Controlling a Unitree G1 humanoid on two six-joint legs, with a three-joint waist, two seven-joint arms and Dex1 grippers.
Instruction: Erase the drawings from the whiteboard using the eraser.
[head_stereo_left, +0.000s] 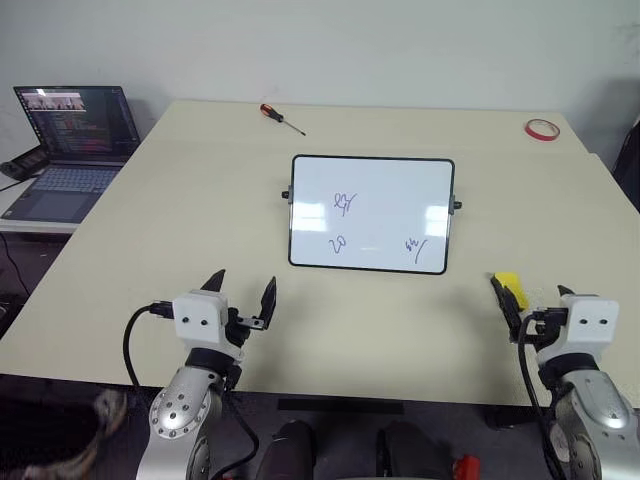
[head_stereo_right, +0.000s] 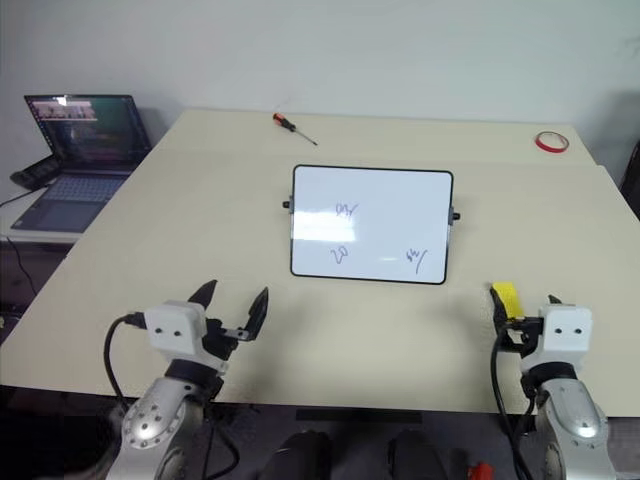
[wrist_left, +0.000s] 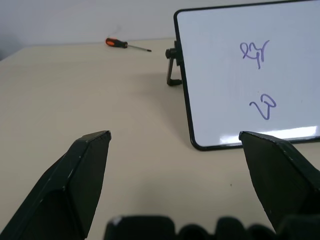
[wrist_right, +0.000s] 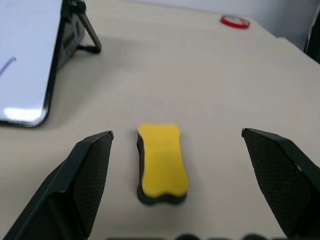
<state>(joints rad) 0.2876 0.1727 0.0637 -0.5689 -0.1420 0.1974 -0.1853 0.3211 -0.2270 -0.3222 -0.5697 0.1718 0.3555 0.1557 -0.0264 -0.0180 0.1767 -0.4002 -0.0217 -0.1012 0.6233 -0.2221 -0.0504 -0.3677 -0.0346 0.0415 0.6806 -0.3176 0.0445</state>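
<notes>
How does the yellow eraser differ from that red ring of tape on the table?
The eraser is a solid yellow block with a dark base; the tape ring is a thin red hoop. The eraser lies between the open right gripper's fingers; the tape lies at the far right corner. Both lie flat on the table.

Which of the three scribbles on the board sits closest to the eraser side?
The slash-like scribble in the whiteboard's bottom corner on the robot's right, nearest the eraser; the other two sit centre and lower left.

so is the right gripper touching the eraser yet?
Apart. In the right wrist view the eraser lies on the table between the right gripper's open fingers, bare tabletop on both sides.
</notes>
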